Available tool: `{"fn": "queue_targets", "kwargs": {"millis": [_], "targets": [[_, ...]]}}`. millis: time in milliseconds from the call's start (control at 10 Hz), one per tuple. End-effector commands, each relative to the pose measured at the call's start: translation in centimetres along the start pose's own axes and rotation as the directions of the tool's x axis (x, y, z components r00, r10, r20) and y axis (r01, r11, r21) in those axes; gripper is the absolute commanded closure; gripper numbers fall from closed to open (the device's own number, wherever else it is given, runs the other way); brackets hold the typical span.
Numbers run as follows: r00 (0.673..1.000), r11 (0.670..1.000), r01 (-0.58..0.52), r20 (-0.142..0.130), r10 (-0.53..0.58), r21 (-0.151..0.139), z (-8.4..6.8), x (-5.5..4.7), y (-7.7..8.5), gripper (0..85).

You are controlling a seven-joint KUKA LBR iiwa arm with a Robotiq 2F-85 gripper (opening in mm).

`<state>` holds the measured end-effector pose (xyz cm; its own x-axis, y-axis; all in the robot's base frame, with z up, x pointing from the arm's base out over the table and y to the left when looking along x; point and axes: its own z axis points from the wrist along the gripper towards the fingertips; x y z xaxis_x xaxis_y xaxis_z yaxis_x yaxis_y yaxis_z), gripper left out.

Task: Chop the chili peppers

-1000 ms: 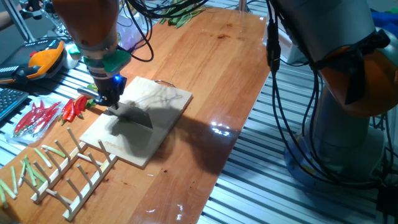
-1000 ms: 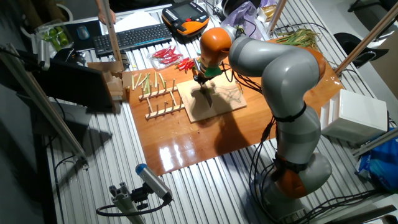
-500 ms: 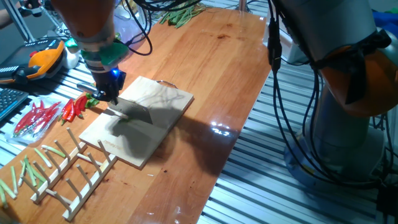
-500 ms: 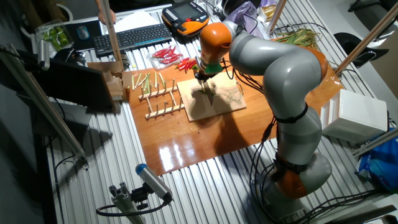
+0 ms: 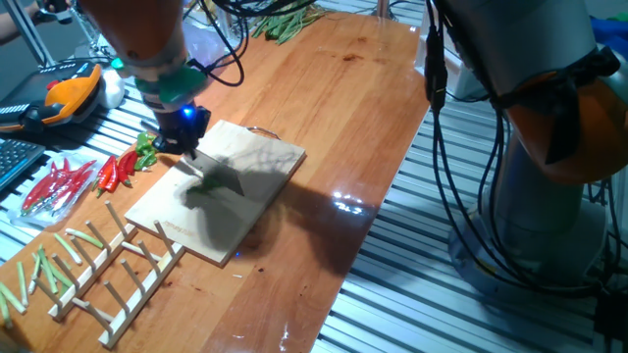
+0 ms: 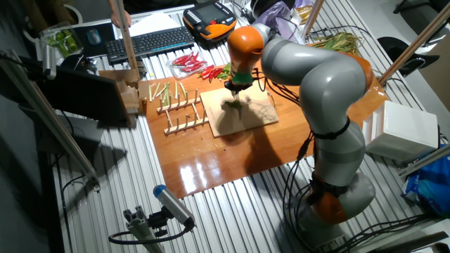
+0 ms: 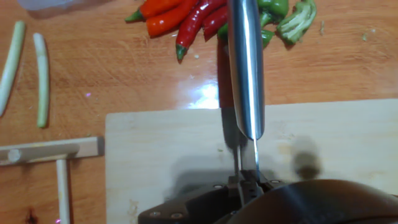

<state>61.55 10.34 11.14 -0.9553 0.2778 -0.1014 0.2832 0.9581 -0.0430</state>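
The chili peppers (image 7: 287, 17) are a few bright-green stubby bits lying on the table beyond the board's far edge, beside red chilies (image 7: 186, 15). They also show as green chili peppers (image 5: 145, 153) left of the board and as chili peppers (image 6: 223, 72) in the other fixed view. My gripper (image 7: 247, 183) is shut on a knife (image 7: 246, 68), whose blade is over the cutting board. The gripper (image 5: 184, 126) hangs over the near-left part of the wooden cutting board (image 5: 255, 162). The gripper (image 6: 235, 87) is above the board (image 6: 253, 116).
More red chilies (image 5: 57, 182) lie in a clear bag at the left. A wooden rack (image 5: 118, 270) with pale-green stalk sticks (image 5: 39, 265) stands in front of the board. A teach pendant (image 5: 69, 93) and keyboard (image 6: 148, 41) sit off the wooden tabletop.
The gripper with the knife has shifted a little right and toward the board's middle, and the blade has tilted. The green chilies beside the board now show uncovered.
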Motion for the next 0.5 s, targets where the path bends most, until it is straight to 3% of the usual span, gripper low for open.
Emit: {"fn": "queue_targets", "kwargs": {"millis": [0,100,300,400], "targets": [[0.994,0.993,-0.112,-0.011,0.112,-0.022,-0.16,0.13,-0.24,85.0],[0.97,0.968,-0.242,-0.028,0.241,-0.07,-0.18,0.09,-0.42,85.0],[0.916,0.912,-0.401,-0.026,0.4,-0.085,-0.17,-0.22,-0.82,85.0],[0.884,0.881,-0.466,0.001,0.467,-0.082,-0.19,-0.22,-0.87,85.0]]}}
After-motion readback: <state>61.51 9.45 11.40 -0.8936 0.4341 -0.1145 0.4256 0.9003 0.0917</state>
